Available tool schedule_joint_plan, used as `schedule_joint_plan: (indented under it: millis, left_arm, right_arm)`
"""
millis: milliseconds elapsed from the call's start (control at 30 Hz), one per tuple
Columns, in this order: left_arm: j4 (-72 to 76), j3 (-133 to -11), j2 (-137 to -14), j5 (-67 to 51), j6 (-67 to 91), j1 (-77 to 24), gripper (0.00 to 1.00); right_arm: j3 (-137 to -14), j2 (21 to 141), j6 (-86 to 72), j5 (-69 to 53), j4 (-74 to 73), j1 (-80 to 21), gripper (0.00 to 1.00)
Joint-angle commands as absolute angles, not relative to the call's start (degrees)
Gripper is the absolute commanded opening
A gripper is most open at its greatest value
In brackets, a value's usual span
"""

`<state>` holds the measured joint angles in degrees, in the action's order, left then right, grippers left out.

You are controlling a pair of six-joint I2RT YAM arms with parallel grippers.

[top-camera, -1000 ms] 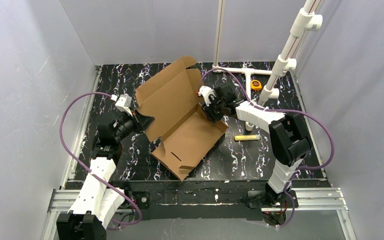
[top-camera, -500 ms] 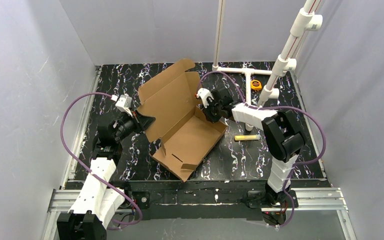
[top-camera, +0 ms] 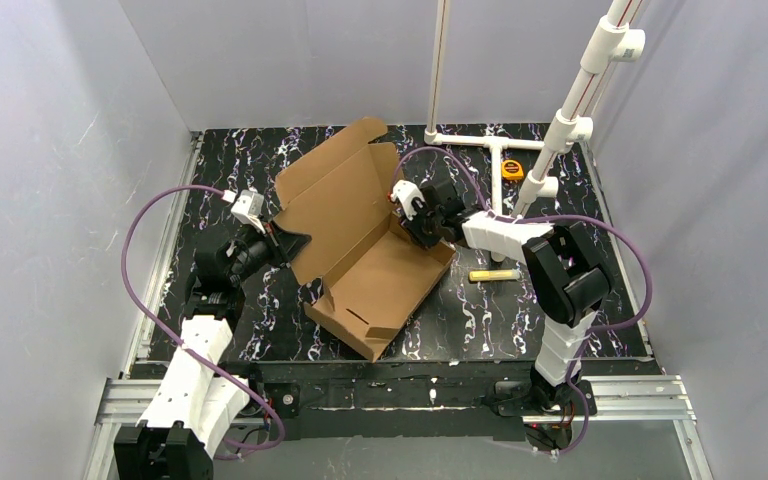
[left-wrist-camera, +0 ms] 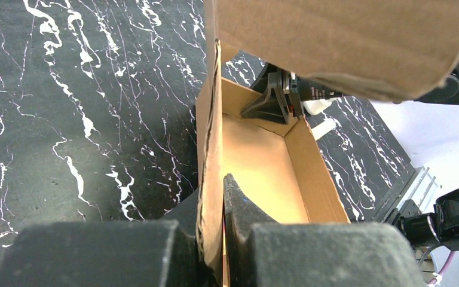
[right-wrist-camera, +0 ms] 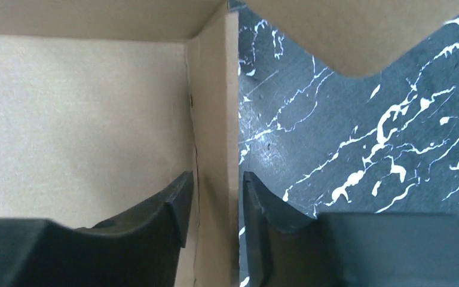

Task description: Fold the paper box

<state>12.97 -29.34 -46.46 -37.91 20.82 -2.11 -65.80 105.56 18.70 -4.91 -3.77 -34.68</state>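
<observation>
A black, white-veined bench [top-camera: 580, 300] inside pale grey walls carries the paper box [top-camera: 380, 275], which sits in the middle of it, skewed to the edges. By my reading you are past halfway. The tray looks formed, with its side walls upright and the slotted front wall [top-camera: 345, 318] raised. The big lid panel [top-camera: 335, 195] stands open at the back, its flaps untucked. What looks left is firming the end walls, bringing the lid down and seating its tabs in the slots. Your left gripper [top-camera: 293, 240] is pinched tight on the box's raised lid panel, the cardboard edge clamped between its fingers in the wrist view. Your right gripper [top-camera: 412, 228] is drawn in narrow astride the opposite end wall, a finger close against each face, but it is not gripping it. Count one box, two grippers, one yellow marker-like stick [top-camera: 493, 274], one small tape measure [top-camera: 512, 168] and two white pipe uprights.
</observation>
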Motion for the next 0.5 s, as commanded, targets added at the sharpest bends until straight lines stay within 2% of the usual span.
schedule_joint_plan:
  millis: [0,133,333,400,467]
  left_arm:
    - [15.4,-29.3,-44.8,-39.1,20.7,-2.1,0.00]
    - [15.4,-29.3,-44.7,-39.1,20.7,-2.2,0.00]
    - [15.4,-29.3,-44.6,-39.0,20.6,-2.1,0.00]
    - [15.3,-29.3,-44.7,-39.0,20.6,-2.1,0.00]
    - [15.3,-29.3,-44.7,-39.2,20.5,-2.2,0.00]
  right_arm:
    - [-65.1,102.3,22.1,-3.9,-6.5,-34.5,0.50]
    - [-64.6,100.2,23.5,-4.9,-8.7,-33.7,0.53]
    - [-64.4,99.7,25.3,-6.8,-11.4,-31.7,0.50]
    - [-64.3,100.4,25.3,-6.9,-11.3,-31.6,0.43]
    - [-64.4,101.2,24.8,-6.7,-11.2,-31.6,0.26]
